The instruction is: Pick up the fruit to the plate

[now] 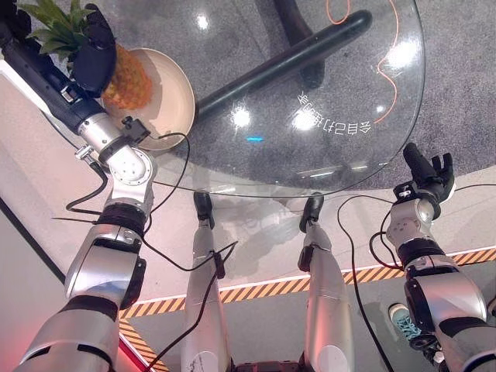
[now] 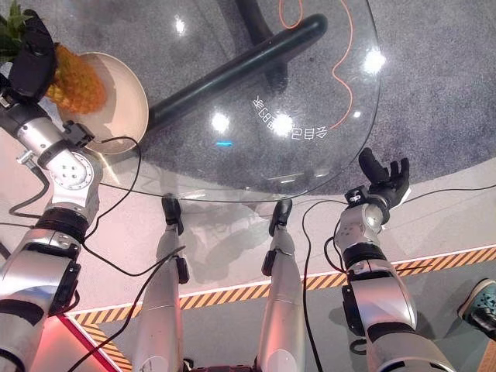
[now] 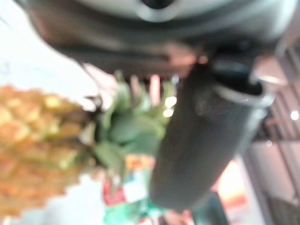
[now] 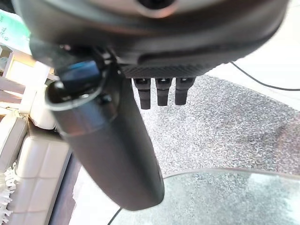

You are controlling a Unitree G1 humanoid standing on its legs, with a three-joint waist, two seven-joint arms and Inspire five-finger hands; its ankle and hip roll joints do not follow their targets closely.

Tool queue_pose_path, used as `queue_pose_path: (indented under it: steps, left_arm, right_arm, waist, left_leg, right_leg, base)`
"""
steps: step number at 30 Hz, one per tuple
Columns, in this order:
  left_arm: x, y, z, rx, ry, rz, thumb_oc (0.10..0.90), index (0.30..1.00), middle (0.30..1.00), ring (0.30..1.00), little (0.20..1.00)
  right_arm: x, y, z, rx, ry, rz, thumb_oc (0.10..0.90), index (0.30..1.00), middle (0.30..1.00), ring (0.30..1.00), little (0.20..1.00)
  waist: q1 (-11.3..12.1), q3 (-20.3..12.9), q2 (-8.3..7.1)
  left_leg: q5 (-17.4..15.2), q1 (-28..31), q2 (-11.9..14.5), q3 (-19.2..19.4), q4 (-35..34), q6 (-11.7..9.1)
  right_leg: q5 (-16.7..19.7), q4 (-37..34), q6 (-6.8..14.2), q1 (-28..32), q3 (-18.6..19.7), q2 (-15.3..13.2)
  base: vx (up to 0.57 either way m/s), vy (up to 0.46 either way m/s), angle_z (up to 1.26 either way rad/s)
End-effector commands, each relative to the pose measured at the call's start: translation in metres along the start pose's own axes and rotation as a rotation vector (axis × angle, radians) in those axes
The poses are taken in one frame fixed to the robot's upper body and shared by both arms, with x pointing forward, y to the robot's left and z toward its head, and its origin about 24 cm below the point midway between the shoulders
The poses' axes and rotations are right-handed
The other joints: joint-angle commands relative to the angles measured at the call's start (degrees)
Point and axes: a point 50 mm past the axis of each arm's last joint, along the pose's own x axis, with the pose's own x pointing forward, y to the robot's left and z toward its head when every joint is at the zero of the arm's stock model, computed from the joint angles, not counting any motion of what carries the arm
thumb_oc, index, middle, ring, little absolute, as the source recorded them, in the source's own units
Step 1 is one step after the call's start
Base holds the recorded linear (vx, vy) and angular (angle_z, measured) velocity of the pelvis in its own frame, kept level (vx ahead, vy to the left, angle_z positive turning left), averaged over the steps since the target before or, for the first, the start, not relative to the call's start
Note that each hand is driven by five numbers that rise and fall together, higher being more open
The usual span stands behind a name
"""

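A pineapple (image 1: 130, 84) with a green crown (image 1: 58, 23) lies tilted over the far-left part of a beige plate (image 1: 177, 105) on the round glass table (image 1: 325, 147). My left hand (image 1: 94, 48) is open beside the fruit where the crown meets the body. The left wrist view has the pineapple (image 3: 33, 150) and its leaves (image 3: 124, 129) right beside the thumb (image 3: 206, 140). Whether the fruit rests on the plate I cannot tell. My right hand (image 1: 428, 174) hovers by the table's near-right edge, fingers straight and holding nothing.
A black table base (image 1: 287, 58) shows through the glass, over grey carpet with an orange cable (image 1: 387, 70). White print (image 1: 333, 116) marks the glass. Striped floor tape (image 1: 356, 275) runs below, and a person's shoe (image 2: 480, 302) is at the right.
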Motion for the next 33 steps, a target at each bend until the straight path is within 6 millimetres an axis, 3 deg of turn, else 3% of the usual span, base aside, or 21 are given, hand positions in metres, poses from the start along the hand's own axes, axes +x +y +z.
queue_pose_path:
  steps: [1,33]
  left_arm:
    - [0.025,-0.012,0.036,-0.17,-0.195,0.0,0.8,0.9,0.9,0.9,0.9]
    - [-0.002,0.0,0.03,-0.226,-0.157,-0.017,0.8,0.9,0.9,0.9,0.9]
  right_arm:
    - [0.006,-0.017,0.021,0.055,-0.118,-0.066,0.8,0.9,0.9,0.9,0.9]
    - [0.005,-0.03,0.02,0.057,-0.13,-0.092,0.8,0.9,0.9,0.9,0.9]
  waist:
    - [1.88,-1.5,-1.96]
    - [3.83,-1.5,-0.7]
  left_leg:
    - [-5.54,-1.15,-0.33,-0.31,7.18,0.54]
    - [-6.63,-0.5,-0.78,-0.96,7.6,0.75]
  right_leg:
    - [0.7,-1.64,-0.01,1.48,-1.11,1.39]
    - [-0.47,-0.26,0.15,2.04,-2.85,0.41]
  base:
    - [0.0,0.0,0.0]
    - [0.0,0.0,0.0]
